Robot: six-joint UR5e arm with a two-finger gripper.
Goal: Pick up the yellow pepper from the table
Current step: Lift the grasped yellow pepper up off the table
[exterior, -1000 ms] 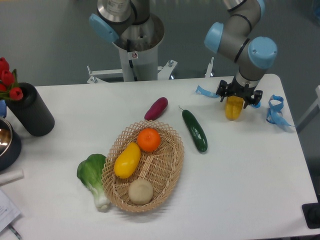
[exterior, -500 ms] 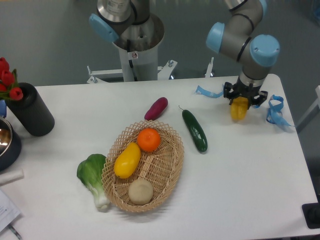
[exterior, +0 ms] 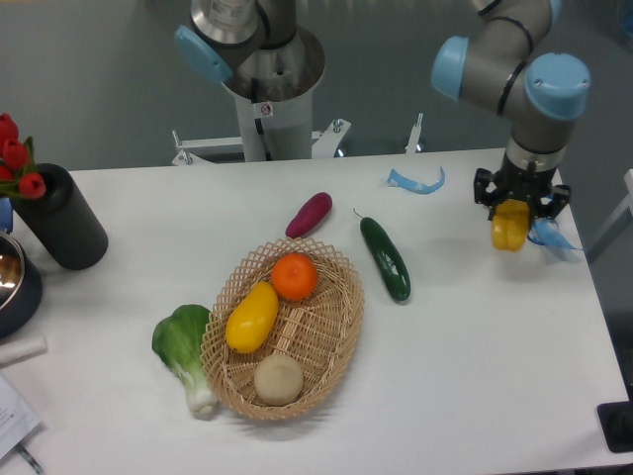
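The yellow pepper [exterior: 510, 227] is small, glossy and lobed. It hangs in my gripper [exterior: 515, 210], which is shut on its upper part, at the right side of the white table [exterior: 475, 356]. The pepper looks lifted a little above the tabletop, to the right of the dark green cucumber [exterior: 385, 258]. The gripper's fingers are visible on either side of the pepper.
A wicker basket [exterior: 329, 336] holds a yellow oval fruit [exterior: 251, 316], an orange [exterior: 294, 276] and a beige round thing [exterior: 278, 379]. A purple vegetable [exterior: 309, 215], a leafy green [exterior: 184, 341], blue ribbons [exterior: 415, 182] [exterior: 550, 236] and a black vase [exterior: 61, 218] also stand on the table.
My gripper has moved to the right with the yellow pepper in it, away from the cucumber and toward the right-hand blue ribbon. Nothing else moved.
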